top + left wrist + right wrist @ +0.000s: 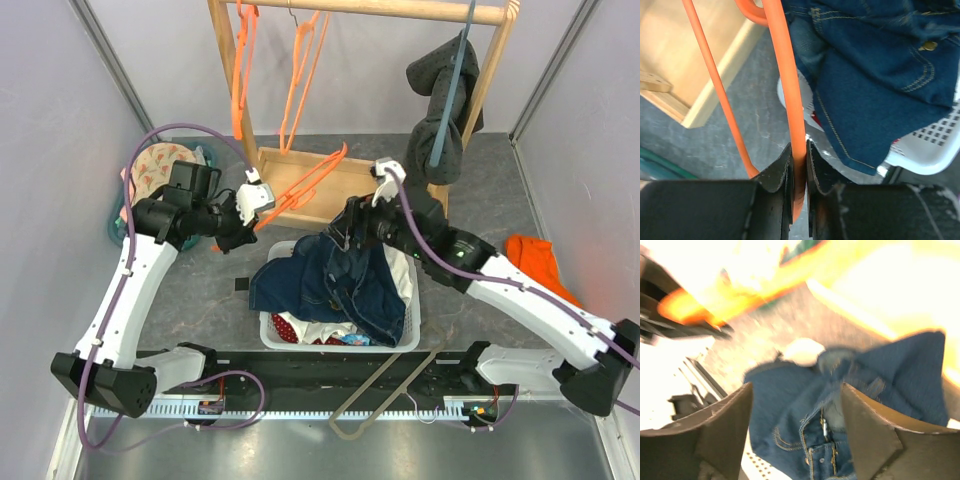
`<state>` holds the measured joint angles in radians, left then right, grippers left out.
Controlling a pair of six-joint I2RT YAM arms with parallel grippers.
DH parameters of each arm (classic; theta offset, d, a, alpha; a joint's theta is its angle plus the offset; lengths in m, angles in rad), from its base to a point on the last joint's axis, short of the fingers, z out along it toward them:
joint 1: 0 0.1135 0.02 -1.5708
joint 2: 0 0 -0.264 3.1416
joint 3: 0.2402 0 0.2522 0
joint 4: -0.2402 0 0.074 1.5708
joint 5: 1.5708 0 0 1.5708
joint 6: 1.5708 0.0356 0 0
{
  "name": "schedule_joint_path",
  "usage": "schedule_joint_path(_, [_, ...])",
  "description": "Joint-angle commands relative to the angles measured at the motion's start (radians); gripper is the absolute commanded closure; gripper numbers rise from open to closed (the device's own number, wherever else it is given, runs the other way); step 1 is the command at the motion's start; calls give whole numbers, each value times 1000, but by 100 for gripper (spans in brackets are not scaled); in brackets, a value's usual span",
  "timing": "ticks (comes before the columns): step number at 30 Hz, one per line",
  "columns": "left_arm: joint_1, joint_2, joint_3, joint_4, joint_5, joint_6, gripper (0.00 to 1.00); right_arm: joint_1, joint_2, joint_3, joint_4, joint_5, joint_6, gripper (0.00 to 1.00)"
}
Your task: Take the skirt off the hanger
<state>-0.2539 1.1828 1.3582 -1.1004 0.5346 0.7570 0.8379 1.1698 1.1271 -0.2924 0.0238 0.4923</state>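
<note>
My left gripper [256, 208] is shut on the thin orange hanger [312, 178], which lies bare and slanted over the wooden rack base. In the left wrist view the hanger's bar [790, 100] runs up from between the closed jaws of the left gripper [799, 155]. My right gripper [350, 228] is open and empty just above a blue denim garment [345, 280] heaped in the white basket [413, 300]. In the right wrist view, which is blurred, the right gripper [797, 387] has its jaws apart over the denim [790, 415]. A patch of dark red white-dotted fabric shows in the basket under the denim skirt.
A wooden clothes rack [225, 60] stands at the back with two more orange hangers [243, 70] and a grey garment on a grey-blue hanger [445, 100]. A floral garment [160, 168] lies at the left, an orange cloth [535, 255] at the right, and a brown hanger [385, 388] at the near edge.
</note>
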Motion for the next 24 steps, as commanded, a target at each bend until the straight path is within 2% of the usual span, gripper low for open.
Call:
schedule_joint_path(1, [-31,-5,76,-76,68,-71,82,3,-51,76,-50,27,-63,21])
schedule_joint_path(6, [-99,18,194,-173,96,-107,77,3,-111,45,44,-8,-144,21])
schedule_joint_path(9, [-117,34,252,-242,129,-119,74,3,-131,49,81,-54,-250,23])
schedule_joint_path(11, [-119,44,297,-277,152,-116,73,6,-145,53,85,-125,-338,24])
schedule_joint_path(15, [-120,43,323,-282,140,-117,73,4,-180,88,36,-125,-428,26])
schedule_joint_path(21, [-125,25,207,-251,156,-142,72,6,-157,77,-27,-139,-433,27])
schedule_joint_path(23, [-149,-4,87,-192,104,-165,58,4,-144,63,-22,-127,-413,27])
schedule_joint_path(24, [-198,-17,41,-158,56,-195,53,7,-130,51,-16,-110,-391,27])
